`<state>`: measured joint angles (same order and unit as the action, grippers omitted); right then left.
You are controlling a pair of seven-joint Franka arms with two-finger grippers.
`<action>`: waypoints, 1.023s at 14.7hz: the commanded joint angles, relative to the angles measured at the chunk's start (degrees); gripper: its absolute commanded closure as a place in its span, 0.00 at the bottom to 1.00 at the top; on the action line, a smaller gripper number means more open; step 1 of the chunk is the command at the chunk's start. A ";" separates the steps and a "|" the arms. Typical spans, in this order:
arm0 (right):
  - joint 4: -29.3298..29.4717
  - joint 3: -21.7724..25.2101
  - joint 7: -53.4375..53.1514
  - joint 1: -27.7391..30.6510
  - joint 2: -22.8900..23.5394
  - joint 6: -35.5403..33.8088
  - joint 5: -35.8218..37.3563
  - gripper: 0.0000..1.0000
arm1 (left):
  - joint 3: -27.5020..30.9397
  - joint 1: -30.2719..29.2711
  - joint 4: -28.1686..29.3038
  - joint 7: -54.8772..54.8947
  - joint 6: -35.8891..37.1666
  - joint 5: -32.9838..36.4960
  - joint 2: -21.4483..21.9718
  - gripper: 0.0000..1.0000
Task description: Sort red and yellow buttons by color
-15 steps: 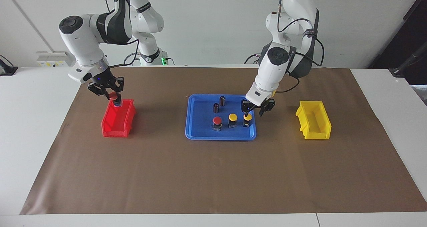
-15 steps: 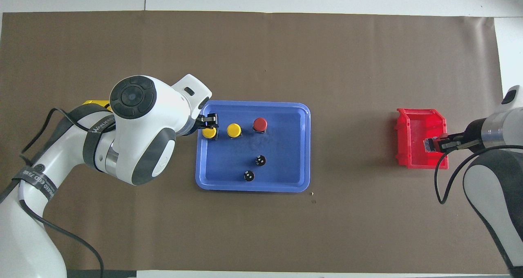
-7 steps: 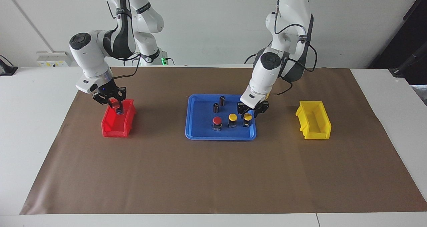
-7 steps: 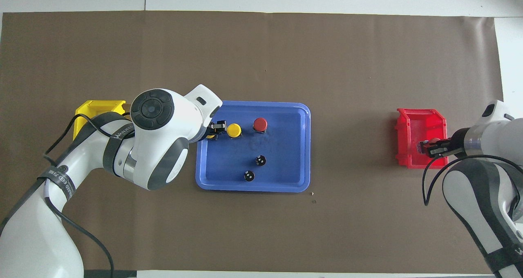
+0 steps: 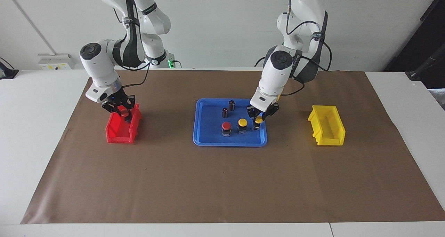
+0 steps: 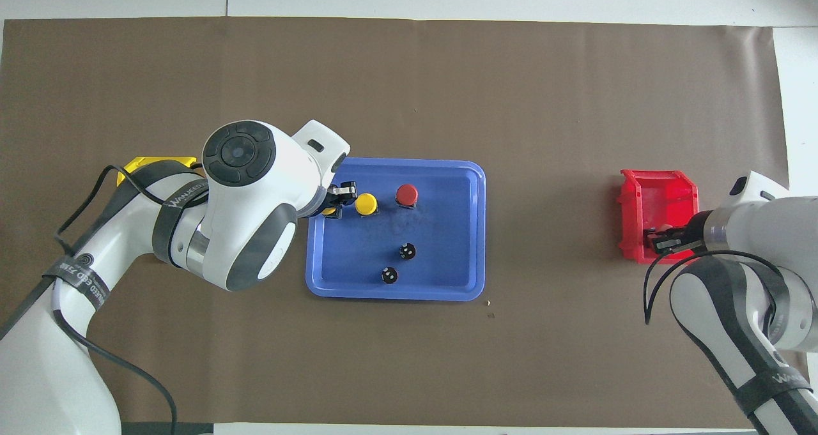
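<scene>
Centre frame in the facing view, a glossy blue plastic tray holds a domed red button and a yellow button on blocky dark bases, plus two dark cylinders. The left gripper is clamped on a second yellow button at the tray's edge. At left, the right gripper grips another red button over the ribbed red bin. A yellow bin sits at right.

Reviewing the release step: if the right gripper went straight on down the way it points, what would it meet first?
The right gripper, shut on a red button, points down into the red bin at its end nearer the robots. It would probably meet the bin's floor first, though depth is unclear and the nearer rim may come first.
</scene>
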<state>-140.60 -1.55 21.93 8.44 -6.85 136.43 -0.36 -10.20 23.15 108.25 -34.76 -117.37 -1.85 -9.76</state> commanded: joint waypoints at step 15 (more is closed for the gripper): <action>49.75 -1.17 -49.91 -32.14 22.36 -24.72 0.45 0.00 | 1.94 -29.22 11.28 32.64 3.30 1.67 14.42 0.98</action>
<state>-102.85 -3.11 -14.72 -17.87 5.01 113.27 -0.75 -7.57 -4.32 115.98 -3.55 -111.12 -0.93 2.37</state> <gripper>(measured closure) 0.000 0.595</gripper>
